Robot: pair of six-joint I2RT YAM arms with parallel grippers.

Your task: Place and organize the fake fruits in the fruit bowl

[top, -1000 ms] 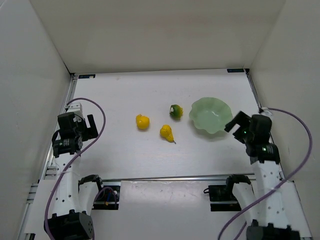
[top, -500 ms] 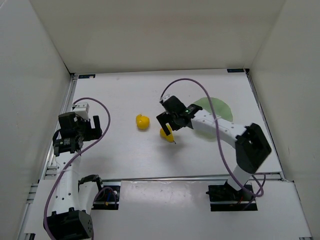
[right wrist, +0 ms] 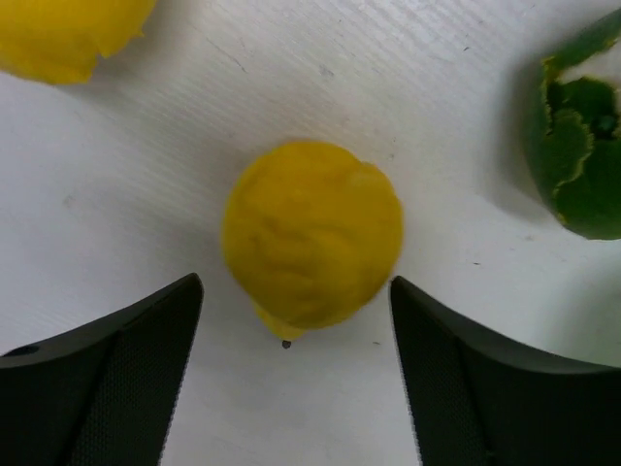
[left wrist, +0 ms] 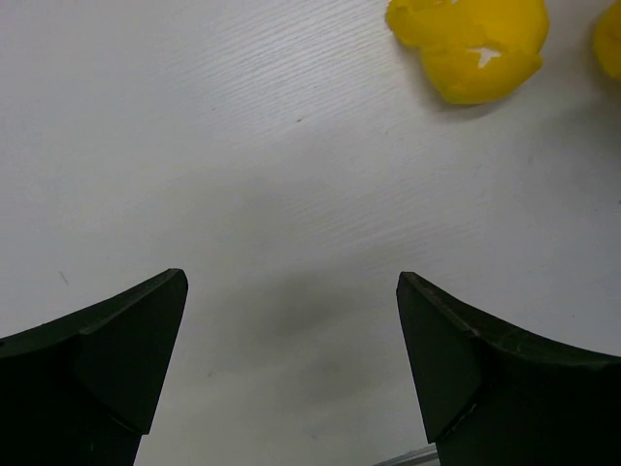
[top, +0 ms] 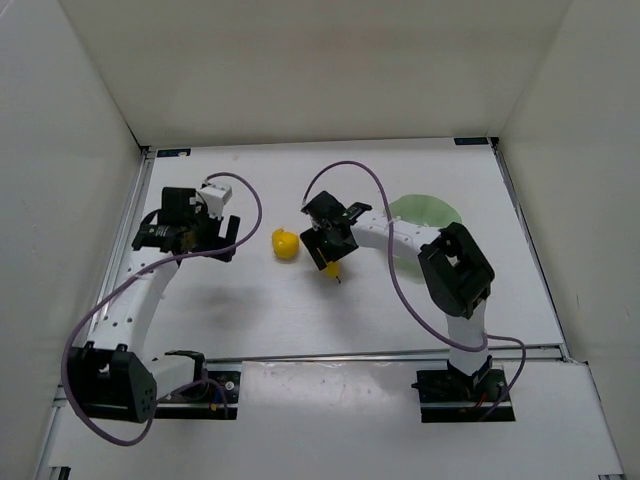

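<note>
Right hand [right wrist: 293, 282] astride yellow pear [right wrist: 312, 236]

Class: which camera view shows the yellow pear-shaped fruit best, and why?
Right wrist: the yellow pear-shaped plastic fruit sits central, whole and close. Top external shows only a small part beneath the right tool. Left wrist shows a yellow sliver at its edge, possibly it.

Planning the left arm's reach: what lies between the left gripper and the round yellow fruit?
Only bare table, as the left wrist view shows.
</note>
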